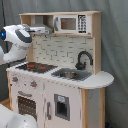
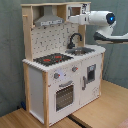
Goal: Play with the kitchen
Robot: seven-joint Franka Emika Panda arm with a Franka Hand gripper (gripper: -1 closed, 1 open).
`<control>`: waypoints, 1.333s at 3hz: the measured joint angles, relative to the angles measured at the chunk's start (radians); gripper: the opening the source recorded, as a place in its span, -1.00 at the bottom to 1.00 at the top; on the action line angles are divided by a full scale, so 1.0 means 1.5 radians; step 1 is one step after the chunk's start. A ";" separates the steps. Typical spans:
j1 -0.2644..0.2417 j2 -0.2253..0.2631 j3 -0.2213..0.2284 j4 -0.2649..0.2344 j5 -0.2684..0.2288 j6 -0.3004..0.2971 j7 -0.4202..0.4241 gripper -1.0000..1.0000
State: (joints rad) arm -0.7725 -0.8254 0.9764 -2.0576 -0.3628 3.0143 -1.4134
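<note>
The kitchen (image 1: 60, 97) is a white and pale-wood toy set that stands upright in both exterior views. It has a black-red hob (image 1: 36, 66), a silver sink (image 1: 70, 75), a black faucet (image 1: 82, 59), a grey hood (image 2: 47, 20) and a small microwave (image 1: 70, 23). The oven door (image 2: 64, 95) is shut. My white arm reaches in level at the height of the upper shelf. The gripper (image 1: 46, 30) shows in front of the hood in the first exterior view. In the second exterior view the gripper (image 2: 71, 20) lies in front of the microwave's lower part. I see nothing held.
A grey curtain (image 2: 10, 60) hangs behind the kitchen. The kitchen stands on a pale wooden floor (image 2: 105, 112). A white rounded shape (image 1: 10, 119) fills the first exterior view's lower left corner. A dark arm link (image 2: 114, 36) runs below the white arm.
</note>
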 joint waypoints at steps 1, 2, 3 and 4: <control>-0.016 0.038 -0.010 -0.001 0.000 0.058 -0.001 1.00; -0.054 0.062 -0.018 -0.015 0.000 0.113 -0.001 1.00; -0.113 0.081 0.001 -0.021 0.000 0.135 0.000 1.00; -0.152 0.087 0.038 0.020 0.000 0.128 0.004 1.00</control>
State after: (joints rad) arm -0.9999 -0.6948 1.0337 -2.0279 -0.3623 3.2062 -1.4067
